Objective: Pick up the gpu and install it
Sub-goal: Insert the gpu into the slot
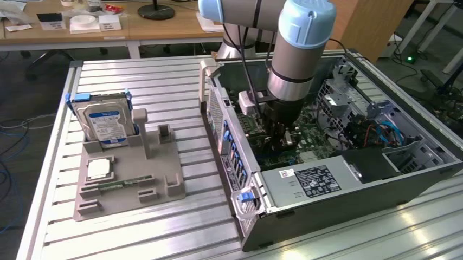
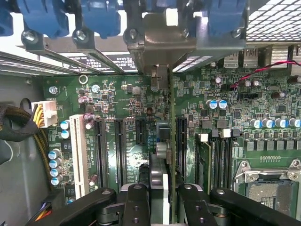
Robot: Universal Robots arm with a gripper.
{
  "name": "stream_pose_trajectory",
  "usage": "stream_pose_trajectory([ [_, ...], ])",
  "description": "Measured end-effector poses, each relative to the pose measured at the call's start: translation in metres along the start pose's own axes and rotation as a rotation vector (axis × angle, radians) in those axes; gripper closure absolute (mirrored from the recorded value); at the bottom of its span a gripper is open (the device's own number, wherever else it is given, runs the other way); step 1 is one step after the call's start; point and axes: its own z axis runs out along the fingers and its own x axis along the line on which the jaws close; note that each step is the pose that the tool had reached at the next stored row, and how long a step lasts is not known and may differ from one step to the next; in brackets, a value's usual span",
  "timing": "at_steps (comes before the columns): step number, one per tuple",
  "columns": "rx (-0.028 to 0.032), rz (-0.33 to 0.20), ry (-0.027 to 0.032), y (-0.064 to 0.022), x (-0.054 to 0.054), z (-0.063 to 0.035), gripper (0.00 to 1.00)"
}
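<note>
The gpu (image 2: 172, 141) is seen edge-on as a thin greenish card standing upright on the green motherboard (image 2: 127, 99), between two black expansion slots. Its silver metal bracket (image 2: 162, 42) reaches the case's rear slot openings. My gripper (image 2: 164, 207) is shut on the card's near end, one black finger (image 2: 136, 205) on each side. In the exterior view the gripper (image 1: 278, 135) is lowered deep inside the open computer case (image 1: 239, 162), just above the motherboard (image 1: 322, 135). Whether the card's connector sits fully in a slot I cannot tell.
A silver hard drive with a blue label (image 1: 105, 122) stands in a grey fixture (image 1: 137, 179) at the exterior view's left, with a processor chip (image 1: 99, 169) and a memory stick (image 1: 119, 184). Inside the case are a power supply (image 1: 311, 181), an empty processor socket (image 2: 268, 193) and a white slot (image 2: 77, 150).
</note>
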Motion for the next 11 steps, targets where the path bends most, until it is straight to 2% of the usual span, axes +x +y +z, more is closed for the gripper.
stream_pose_trajectory([
  [11,-0.0001,0.0,-0.0009,0.0001,-0.0001,0.0023,0.72],
])
